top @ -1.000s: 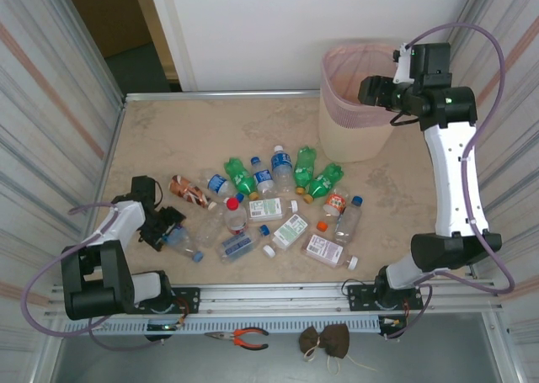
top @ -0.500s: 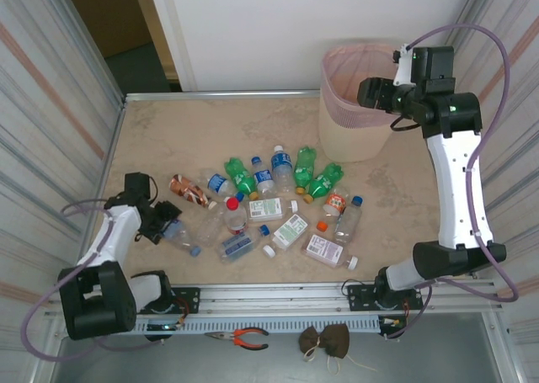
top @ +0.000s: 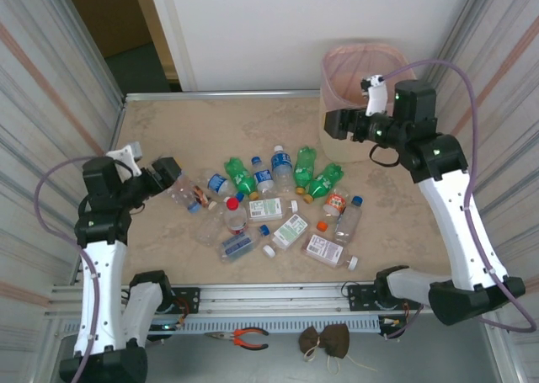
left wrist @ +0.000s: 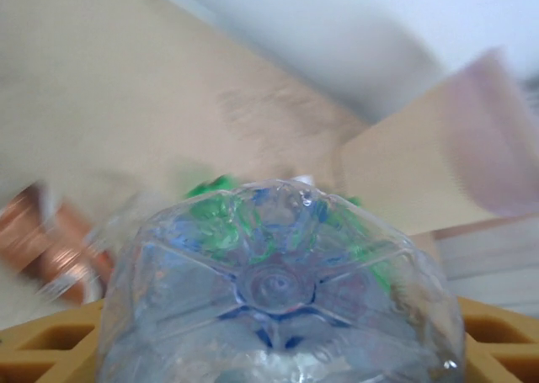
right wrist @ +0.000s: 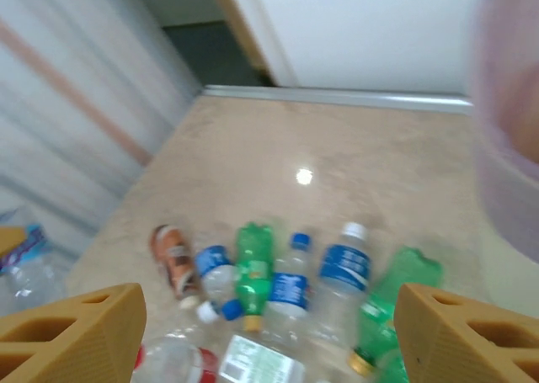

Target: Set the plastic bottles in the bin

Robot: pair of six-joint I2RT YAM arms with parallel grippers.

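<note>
Carry step in hand: left jaws clamp a clear bottle (left wrist: 278, 299) off the surface (top: 210, 130), which I judge next needs transit across to the bin (top: 354, 151); right jaws gape empty (near the bin).

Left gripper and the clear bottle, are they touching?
Touching. Left wrist view: the clear bottle fills the space between the left gripper's fingers, against both.

Nothing was actually readable here. The flat bottles (top: 265, 209) had white labels with print, but it was way too tiny, and the blue labels on the clear bottles (right wrist: 344, 265) were just blur.
</note>
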